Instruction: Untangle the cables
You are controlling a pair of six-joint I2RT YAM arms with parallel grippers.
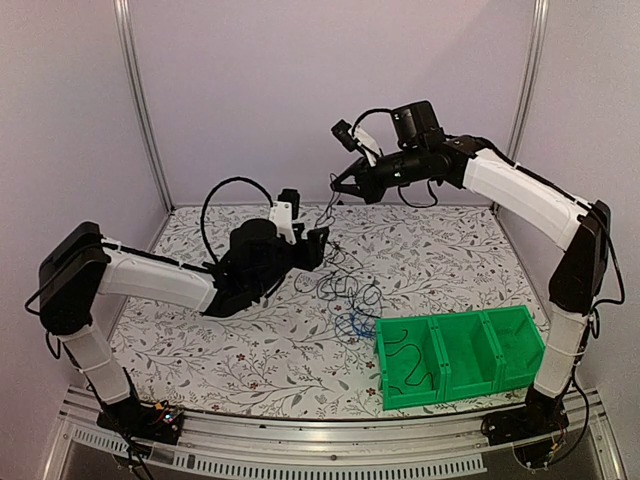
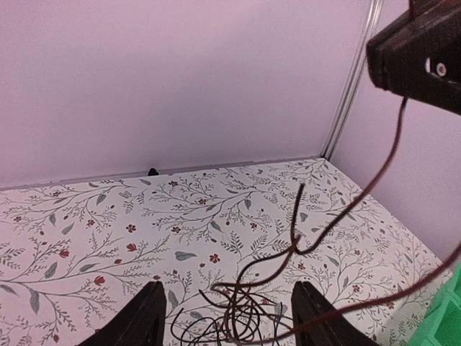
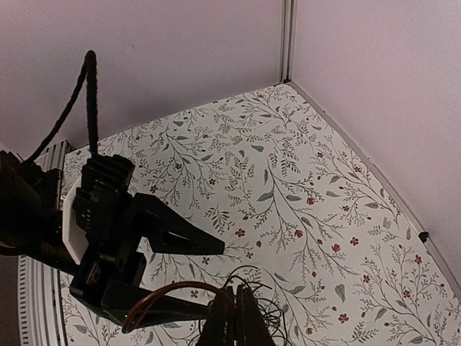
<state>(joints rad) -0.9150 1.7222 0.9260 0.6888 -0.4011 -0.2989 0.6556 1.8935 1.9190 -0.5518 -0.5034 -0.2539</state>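
Our right gripper (image 1: 336,188) is pinched tight on one cable (image 2: 398,130), held high above the table (image 1: 200,340), and that cable hangs down to the tangle (image 1: 345,285) of black loops below. Our left gripper (image 1: 320,245) hangs well above the tangle with its fingers (image 2: 148,321) spread apart, gripping nothing we can make out. A blue cable (image 1: 350,325) lies at the tangle's near edge beside the green bin (image 1: 430,397), whose left compartment holds a black cable (image 1: 408,365).
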